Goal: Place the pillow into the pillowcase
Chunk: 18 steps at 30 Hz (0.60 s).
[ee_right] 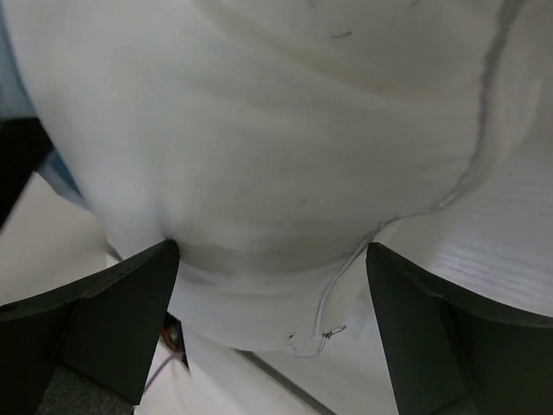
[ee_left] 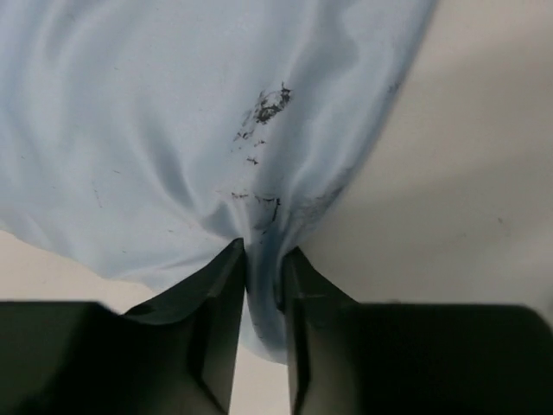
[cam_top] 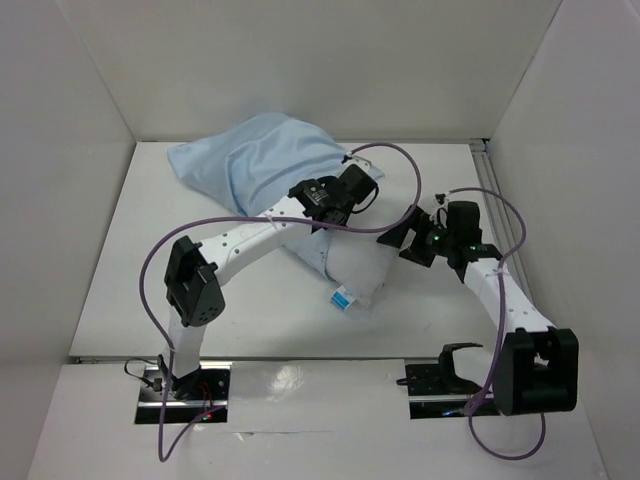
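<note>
The light blue pillowcase (cam_top: 250,165) lies bunched at the back centre. The white pillow (cam_top: 355,265) sticks out of its near end, with the blue-and-white tag (cam_top: 343,298) at the near edge. My left gripper (cam_top: 322,205) is over the pillowcase's mouth, shut on a fold of the blue cloth (ee_left: 173,130), which is pinched between the fingertips (ee_left: 232,259). My right gripper (cam_top: 405,243) is at the pillow's right end. In the right wrist view it (ee_right: 270,259) is wide open, with the pillow (ee_right: 268,147) bulging between the jaws and touching the left finger.
White walls enclose the white table (cam_top: 140,260) on the left, back and right. A metal rail (cam_top: 487,170) runs along the right side. Purple cables (cam_top: 400,160) loop above both arms. A black bracket (cam_top: 450,358) stands at the near edge.
</note>
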Each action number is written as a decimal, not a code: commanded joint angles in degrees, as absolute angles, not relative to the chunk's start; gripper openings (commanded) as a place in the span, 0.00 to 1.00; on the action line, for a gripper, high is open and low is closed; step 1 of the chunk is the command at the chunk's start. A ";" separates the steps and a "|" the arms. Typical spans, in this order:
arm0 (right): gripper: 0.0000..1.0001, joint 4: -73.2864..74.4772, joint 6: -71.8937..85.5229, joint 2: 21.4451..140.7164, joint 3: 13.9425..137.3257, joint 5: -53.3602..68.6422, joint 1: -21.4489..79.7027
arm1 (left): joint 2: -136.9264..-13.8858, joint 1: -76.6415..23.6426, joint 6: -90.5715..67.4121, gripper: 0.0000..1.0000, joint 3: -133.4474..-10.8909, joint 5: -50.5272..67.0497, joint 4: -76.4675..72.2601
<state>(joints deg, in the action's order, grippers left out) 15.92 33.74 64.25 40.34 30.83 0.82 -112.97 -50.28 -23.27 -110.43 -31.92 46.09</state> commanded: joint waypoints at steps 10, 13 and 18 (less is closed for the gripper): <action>0.02 -9.40 40.15 77.09 44.37 36.65 6.24 | -109.08 -49.92 -21.45 0.00 -124.26 -10.80 50.27; 0.00 -7.22 40.78 75.42 54.64 36.65 6.24 | -109.07 -50.45 -20.92 0.00 -135.58 2.59 48.26; 0.00 -3.87 41.30 69.10 64.42 35.25 7.29 | -106.72 -48.79 -25.30 0.00 -141.88 20.98 38.35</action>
